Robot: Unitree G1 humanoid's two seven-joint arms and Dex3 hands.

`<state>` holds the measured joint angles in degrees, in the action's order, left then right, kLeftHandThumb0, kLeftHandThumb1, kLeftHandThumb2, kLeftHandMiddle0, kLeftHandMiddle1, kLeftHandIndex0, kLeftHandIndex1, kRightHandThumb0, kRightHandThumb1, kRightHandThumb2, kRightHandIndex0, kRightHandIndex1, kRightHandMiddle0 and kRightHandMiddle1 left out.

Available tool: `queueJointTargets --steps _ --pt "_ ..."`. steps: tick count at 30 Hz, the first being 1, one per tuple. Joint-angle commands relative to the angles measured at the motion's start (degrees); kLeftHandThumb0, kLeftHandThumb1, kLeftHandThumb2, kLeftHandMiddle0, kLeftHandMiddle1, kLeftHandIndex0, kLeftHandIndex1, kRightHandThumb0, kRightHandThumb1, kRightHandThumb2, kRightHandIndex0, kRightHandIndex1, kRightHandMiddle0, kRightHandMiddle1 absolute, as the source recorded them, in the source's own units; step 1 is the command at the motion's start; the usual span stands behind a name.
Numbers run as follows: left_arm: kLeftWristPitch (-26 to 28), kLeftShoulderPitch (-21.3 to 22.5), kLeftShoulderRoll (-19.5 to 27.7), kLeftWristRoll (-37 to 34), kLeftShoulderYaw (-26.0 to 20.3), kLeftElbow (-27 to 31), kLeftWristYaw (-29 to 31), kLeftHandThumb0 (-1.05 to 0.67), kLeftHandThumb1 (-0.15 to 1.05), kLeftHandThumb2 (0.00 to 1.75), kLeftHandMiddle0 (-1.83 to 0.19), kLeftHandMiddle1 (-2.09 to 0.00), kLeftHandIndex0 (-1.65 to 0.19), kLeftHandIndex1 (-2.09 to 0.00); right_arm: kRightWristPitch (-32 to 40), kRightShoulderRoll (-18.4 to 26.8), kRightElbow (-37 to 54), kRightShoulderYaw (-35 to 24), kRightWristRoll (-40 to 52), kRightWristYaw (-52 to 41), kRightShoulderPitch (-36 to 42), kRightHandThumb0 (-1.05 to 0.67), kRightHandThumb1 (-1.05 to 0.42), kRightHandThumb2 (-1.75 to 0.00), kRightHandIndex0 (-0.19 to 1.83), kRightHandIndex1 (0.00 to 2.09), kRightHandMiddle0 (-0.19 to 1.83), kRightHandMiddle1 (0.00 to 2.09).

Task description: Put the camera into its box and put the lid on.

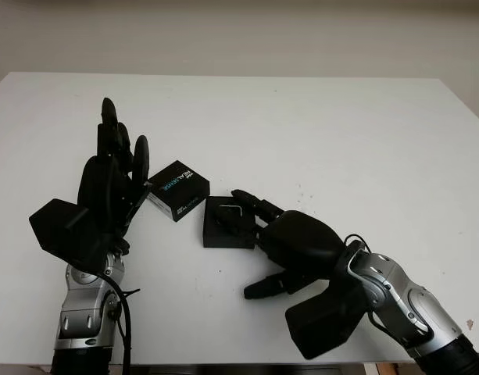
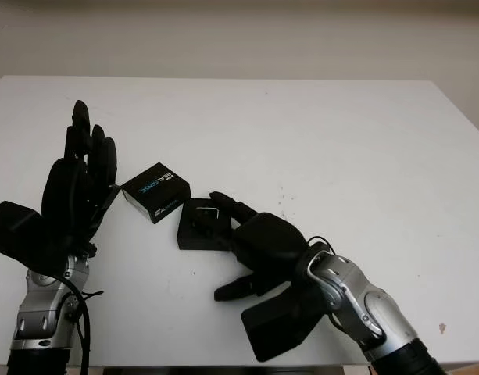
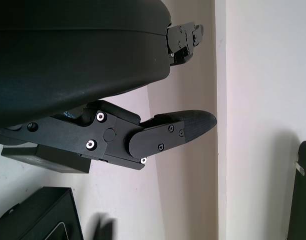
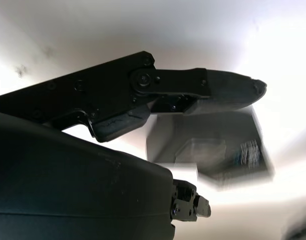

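From the head camera, a white table (image 1: 317, 125) carries two small black items near its front left part. The lid (image 1: 177, 190), printed with light lettering, lies flat and turned at an angle. Just beside it, toward the robot, sits the black box (image 1: 223, 223), with a small pale mark on its upper face; whether the camera lies inside it cannot be made out. The left hand (image 1: 114, 176) stands upright at the left of the lid, fingers extended upward and released, holding nothing, its fingertip close to the lid's left corner. The right hand (image 1: 290, 238) comes in from the lower right and lies low over the table, its fingers (image 1: 251, 205) reaching onto the right part of the box, with the thumb lower down toward the front edge. Whether those fingers actually clasp the box or merely touch it cannot be told.

In the left wrist view, the left hand's shell and one straight finger (image 3: 177, 130) stretch over the white surface, with a dark box edge (image 3: 40, 220) in a corner.

In the right wrist view, one finger (image 4: 212, 95) of the right hand extends above the blurred box (image 4: 212, 150), close over it
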<state>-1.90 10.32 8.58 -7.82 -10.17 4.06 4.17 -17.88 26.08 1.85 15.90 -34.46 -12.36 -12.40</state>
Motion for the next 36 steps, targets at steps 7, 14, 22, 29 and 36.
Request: queueJointTargets --steps 7,14,22,29,36 --pt "1.09 2.44 1.56 0.05 -1.81 1.17 -1.17 -0.45 1.05 0.46 -0.04 -0.12 0.06 -0.1 2.35 -6.38 -0.61 -9.48 17.6 2.81 -6.01 -0.74 -1.05 -0.49 -0.09 0.08 -0.04 0.09" --pt "-0.04 2.96 6.16 10.51 -0.52 -0.33 -4.4 -0.45 1.05 0.29 -0.25 -0.11 -0.08 -0.15 8.88 -7.07 -0.37 -12.55 20.39 2.79 -9.42 -0.75 -1.05 -0.48 -0.05 0.09 -0.03 0.11" --pt "-0.44 4.1 11.59 17.89 1.68 -5.29 -3.08 -0.51 1.04 0.1 -0.23 -0.05 -0.07 -0.1 11.93 -6.78 -4.94 -15.16 21.05 4.48 -13.07 -0.74 -1.05 -0.55 0.0 0.11 0.0 0.14" --pt "0.64 6.86 17.96 22.86 6.4 -9.26 3.64 -0.61 1.01 0.06 -0.15 -0.03 -0.02 -0.06 13.09 -6.73 -9.67 -17.91 25.92 3.65 -16.37 -0.69 -1.05 -0.57 0.02 0.1 -0.01 0.15" --pt "3.74 11.07 22.44 27.6 12.66 -11.64 12.28 -0.79 0.95 0.04 0.02 -0.02 0.05 -0.04 15.27 -7.49 -10.81 -19.71 29.12 4.12 -17.63 -0.67 -1.05 -0.61 -0.04 0.07 -0.08 0.15"
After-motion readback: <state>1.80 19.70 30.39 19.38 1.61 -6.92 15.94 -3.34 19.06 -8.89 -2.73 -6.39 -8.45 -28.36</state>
